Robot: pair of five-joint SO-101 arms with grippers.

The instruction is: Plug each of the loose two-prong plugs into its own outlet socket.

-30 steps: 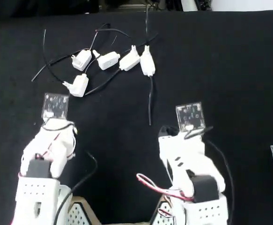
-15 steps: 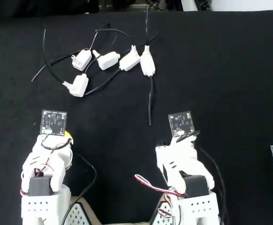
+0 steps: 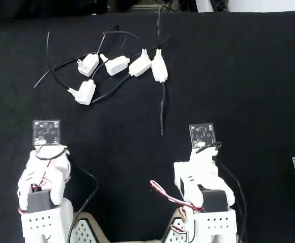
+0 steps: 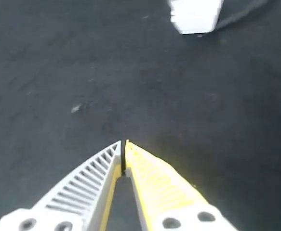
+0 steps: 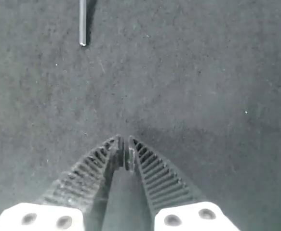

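**Both hands empty, plugs far off**

Black desk (image 3: 248, 76). The left hand (image 4: 125, 144) and right hand (image 5: 125, 142) are both pinched closed on nothing. White plugs (image 3: 118, 65) cluster at the far side, cords (image 3: 162, 111) tangled, so lifting one could drag its neighbours.

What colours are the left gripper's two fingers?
On the left gripper, one is yellow, one light grey; clearest in the left wrist view.

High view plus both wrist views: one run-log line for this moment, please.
left gripper: shut, empty | right gripper: shut, empty | white plugs: clustered on black table, none held
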